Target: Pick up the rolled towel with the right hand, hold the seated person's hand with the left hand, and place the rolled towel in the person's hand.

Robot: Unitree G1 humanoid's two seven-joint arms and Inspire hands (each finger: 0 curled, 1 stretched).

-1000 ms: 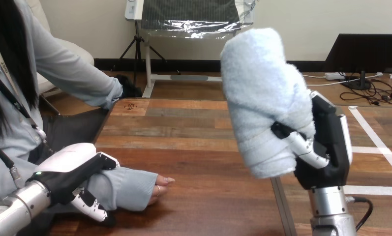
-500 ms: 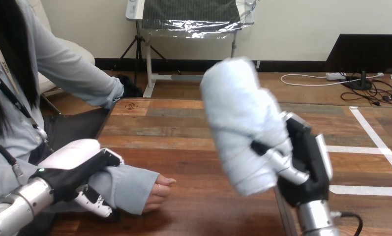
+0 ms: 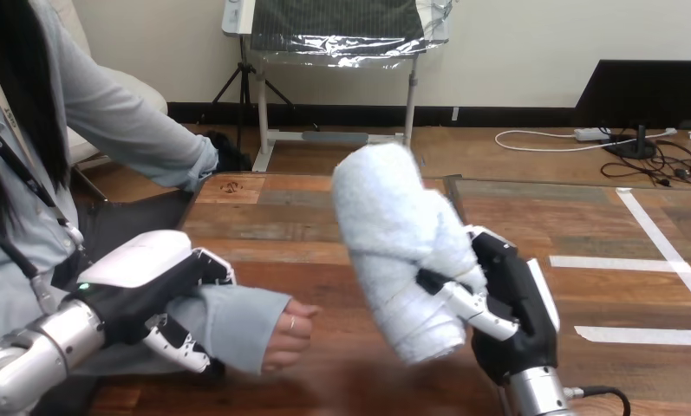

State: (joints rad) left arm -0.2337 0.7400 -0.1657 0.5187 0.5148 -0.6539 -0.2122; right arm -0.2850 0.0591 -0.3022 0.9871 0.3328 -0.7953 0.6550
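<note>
Nearest, at the view's lower left, the robot's left hand point(image 3: 142, 282) (black, with white shells on its back) lies over the person's grey-blue sleeved wrist point(image 3: 233, 321). Its jointed fingers reach over the top and its thumb is on the near, lower side, so it clasps that wrist. The person's hand point(image 3: 288, 334) comes out of the cuff just past the clasp, loosely curled, knuckles toward the view's right, low over the dark wooden plank table point(image 3: 324, 217); whether it touches the wood I cannot tell. A strip of bare wood separates it from the robot's right hand point(image 3: 519, 316), which rises from the bottom edge with its black-and-white fingers point(image 3: 463, 303) wrapped across the lower half of the pale, fluffy rolled towel point(image 3: 394, 243), holding it clear of the table. The rolled towel's long axis stands steep rather than flat. Its lower end points down at the near table, to the right of the person's hand and apart from it. Its upper end leans toward the view's left and away. Beyond both hands the planks run bare to the table's far edge, and the left edge passes beside the seated person
</note>
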